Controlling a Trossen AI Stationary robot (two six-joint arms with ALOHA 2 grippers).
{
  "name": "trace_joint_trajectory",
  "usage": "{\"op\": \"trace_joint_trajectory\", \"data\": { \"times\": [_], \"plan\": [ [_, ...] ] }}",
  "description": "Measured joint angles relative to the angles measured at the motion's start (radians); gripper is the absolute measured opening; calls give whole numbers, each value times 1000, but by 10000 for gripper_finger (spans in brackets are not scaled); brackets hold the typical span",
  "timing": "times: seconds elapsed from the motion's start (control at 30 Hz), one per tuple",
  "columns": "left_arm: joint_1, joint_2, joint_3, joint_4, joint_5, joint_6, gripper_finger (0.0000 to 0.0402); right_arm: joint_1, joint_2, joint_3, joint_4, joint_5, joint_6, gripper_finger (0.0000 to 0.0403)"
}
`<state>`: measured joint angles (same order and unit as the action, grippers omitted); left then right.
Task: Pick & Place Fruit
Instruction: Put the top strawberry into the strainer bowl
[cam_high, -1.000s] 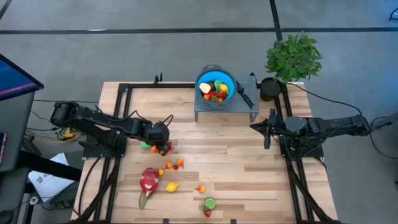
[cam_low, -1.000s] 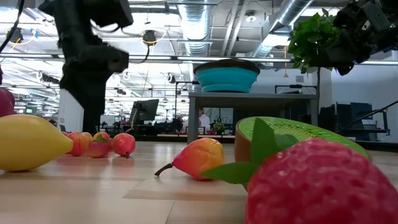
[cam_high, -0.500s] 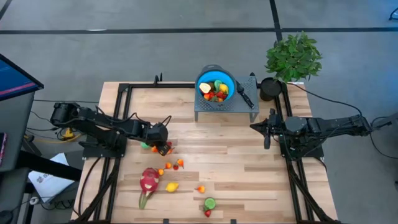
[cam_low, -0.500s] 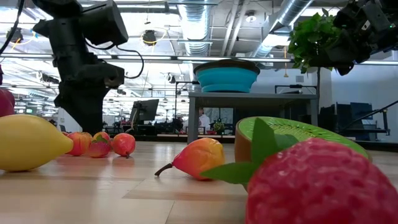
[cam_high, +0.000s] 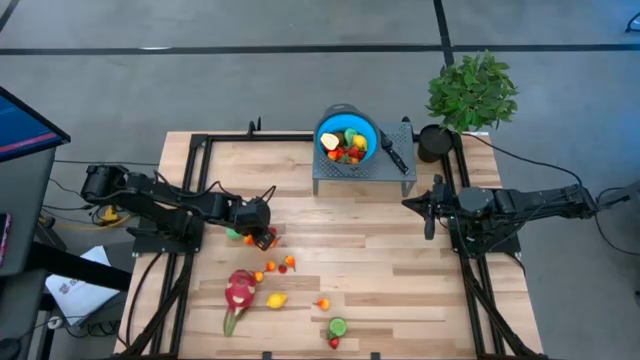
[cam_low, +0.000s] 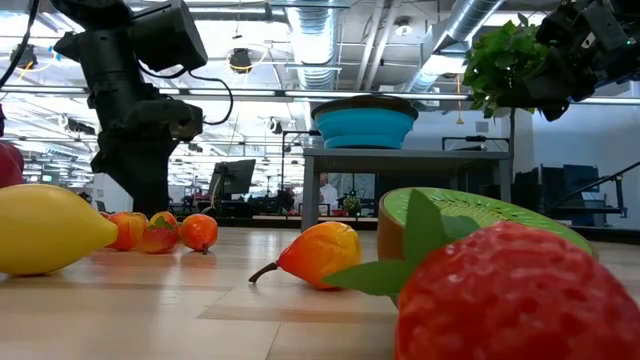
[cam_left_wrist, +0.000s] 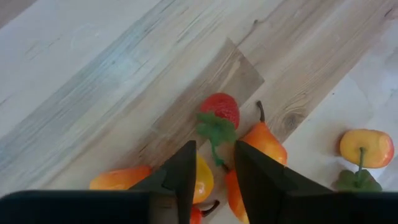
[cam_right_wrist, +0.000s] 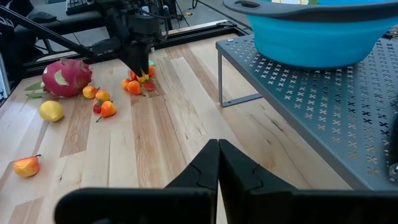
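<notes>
My left gripper (cam_high: 263, 238) points down over a cluster of small orange, red and yellow fruits (cam_high: 252, 238) left of the table's middle. It is open by a narrow gap (cam_left_wrist: 215, 167). A yellow-orange fruit (cam_left_wrist: 204, 179) shows between its fingers, with a strawberry (cam_left_wrist: 219, 110) and an orange pear (cam_left_wrist: 265, 140) just beyond. The dragon fruit (cam_high: 239, 290), a lemon (cam_high: 277, 300), a pear (cam_high: 322, 303) and a kiwi half (cam_high: 337, 326) lie nearer the table's near edge. My right gripper (cam_high: 430, 212) hovers shut at the right side. My left gripper comes from above with one finger (cam_left_wrist: 185, 171) beside the yellow-orange fruit (cam_left_wrist: 206, 175) and the other finger (cam_left_wrist: 252, 171) beside an orange one (cam_left_wrist: 231, 186). Whether either finger touches them, I cannot tell.
A blue bowl (cam_high: 349, 128) with fruit in it stands on a grey perforated rack (cam_high: 362, 176) at the far edge, and a black-handled knife (cam_high: 392, 152) lies beside it. A potted plant (cam_high: 472, 90) stands at the far right corner. Bare wood lies between the rack and the fruits.
My left gripper has come down a little toward the cluster of fruits and has tipped. The right arm has kept still.
</notes>
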<state>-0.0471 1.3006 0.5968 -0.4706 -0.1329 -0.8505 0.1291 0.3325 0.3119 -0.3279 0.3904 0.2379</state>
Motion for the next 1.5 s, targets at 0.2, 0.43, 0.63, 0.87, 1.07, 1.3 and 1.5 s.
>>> {"op": "trace_joint_trajectory", "data": {
  "times": [0.2,0.43,0.63,0.87,1.07,1.3,1.5],
  "plan": [
    [0,0,0,1,0,0,53,0,0,0,0,0,0,0],
    [0,0,0,2,0,0,6,0,0,0,0,0,0,0],
    [0,0,0,3,0,0,5,0,0,0,0,0,0,0],
    [0,0,0,26,0,0,2,0,0,0,0,0,0,0],
    [0,0,0,80,8,6,2,0,0,0,0,0,0,0],
    [11,0,4,157,9,36,1,0,0,0,0,0,-1,0],
    [40,0,64,182,20,121,1,0,0,0,0,0,0,0]
  ]
}}
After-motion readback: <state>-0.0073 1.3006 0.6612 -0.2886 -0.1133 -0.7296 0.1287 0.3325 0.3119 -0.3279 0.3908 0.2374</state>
